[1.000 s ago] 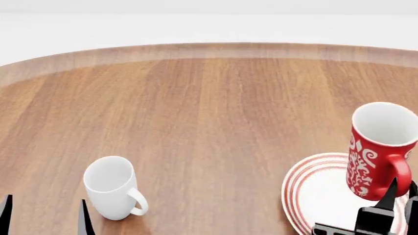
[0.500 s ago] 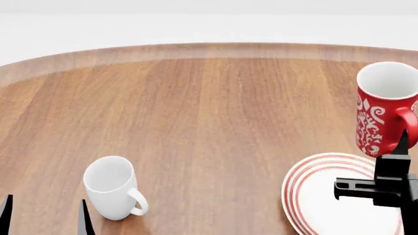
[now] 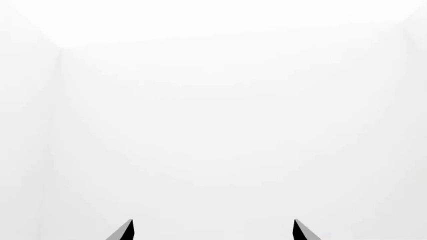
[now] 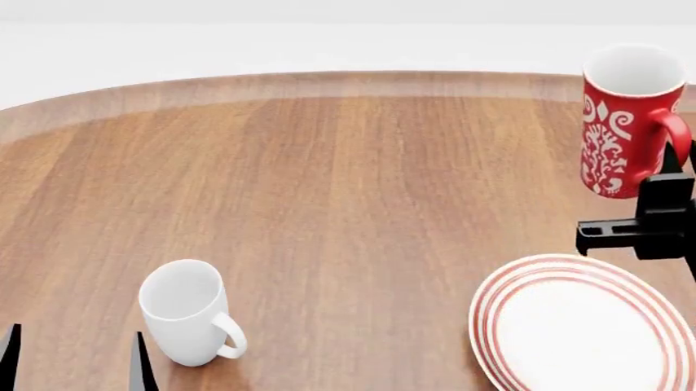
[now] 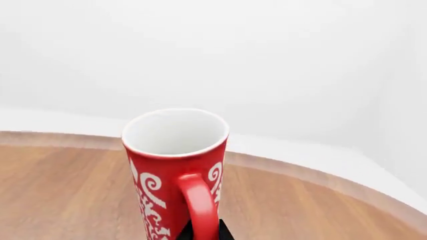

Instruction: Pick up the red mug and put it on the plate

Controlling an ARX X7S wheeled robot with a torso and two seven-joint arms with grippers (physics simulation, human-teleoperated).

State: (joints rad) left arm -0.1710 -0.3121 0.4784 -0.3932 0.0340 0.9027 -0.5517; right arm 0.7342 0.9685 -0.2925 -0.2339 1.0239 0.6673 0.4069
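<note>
The red mug [image 4: 622, 122] with white swirls hangs upright in the air at the far right, well above the table and beyond the plate [image 4: 588, 326]. My right gripper [image 4: 676, 167] is shut on its red loop handle [image 5: 200, 205], black fingers on either side. In the right wrist view the red mug [image 5: 170, 175] shows its white inside. The plate, white with red rings, lies on the table at the near right, below and nearer than the mug. My left gripper [image 4: 74, 358] stands open at the near left, holding nothing; the left wrist view shows its fingertips [image 3: 125, 231] against blank white.
A plain white mug [image 4: 187, 314] stands on the round wooden table [image 4: 348, 187] at the near left, just right of my left gripper, handle toward the right. The table's curved far edge runs across the back.
My right gripper has risen with the red mug, from tilted low over the plate to upright and high beyond it. The left arm and white mug have not moved.
</note>
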